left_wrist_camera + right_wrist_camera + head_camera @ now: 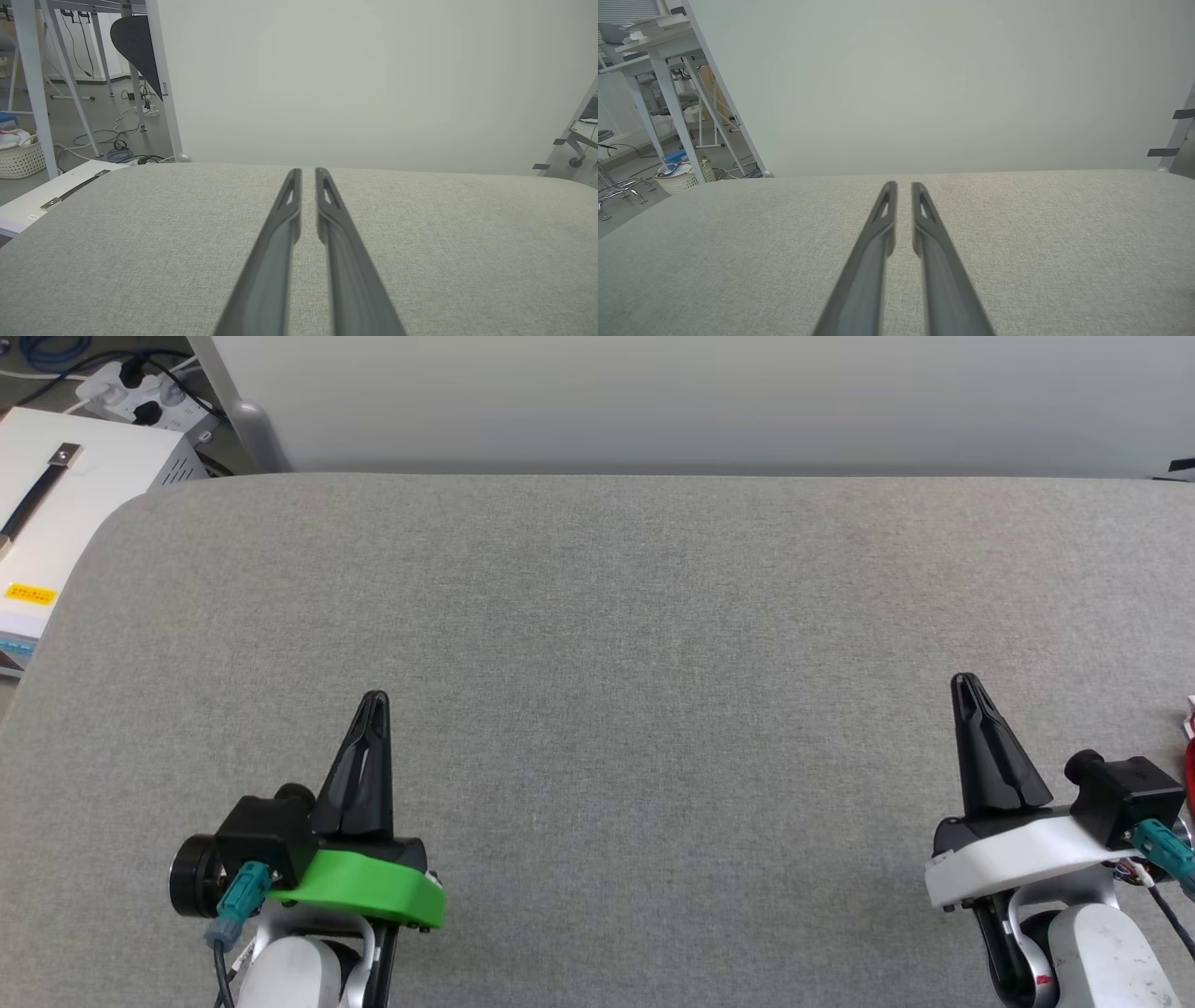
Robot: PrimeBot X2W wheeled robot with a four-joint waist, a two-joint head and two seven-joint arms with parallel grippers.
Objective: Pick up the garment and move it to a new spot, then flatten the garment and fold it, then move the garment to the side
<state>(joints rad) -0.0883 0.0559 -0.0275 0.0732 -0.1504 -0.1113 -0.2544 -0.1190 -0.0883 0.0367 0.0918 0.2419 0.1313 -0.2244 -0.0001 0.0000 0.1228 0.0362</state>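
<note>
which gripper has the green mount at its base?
The left gripper, lower left in the head view: it sits on a green mount, while the right gripper sits on a white mount.

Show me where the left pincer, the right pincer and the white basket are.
left pincer (372, 696), head view, between its fingertips.
right pincer (964, 679), head view, between its fingertips.
white basket (21, 161), left wrist view, on its woven wall.

Grey fabric table (597, 616); garment (1191, 761) at right edge.
</note>
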